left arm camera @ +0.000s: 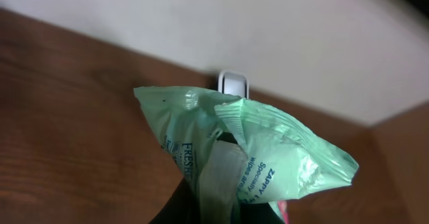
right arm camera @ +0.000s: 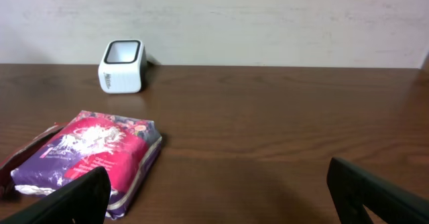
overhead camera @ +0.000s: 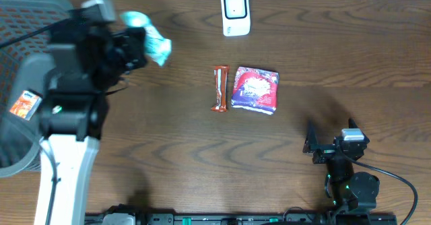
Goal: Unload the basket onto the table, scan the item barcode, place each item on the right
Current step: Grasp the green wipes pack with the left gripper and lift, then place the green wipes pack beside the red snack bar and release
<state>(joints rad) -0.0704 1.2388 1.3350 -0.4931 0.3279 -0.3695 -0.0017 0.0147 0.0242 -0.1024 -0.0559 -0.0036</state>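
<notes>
Holding up a green packet, to the left of the scanner.
Clenched tight in left gripper; spread wide and grasping nothing at right gripper.

- Looks like an office or lab corner staged as a shop checkout.
- White scanner, snack bar and pack lie on a dark wood tabletop.
- Plain pale wall behind; shopping basket alongside.

Mostly hidden scanner, green packet cropped below
</notes>
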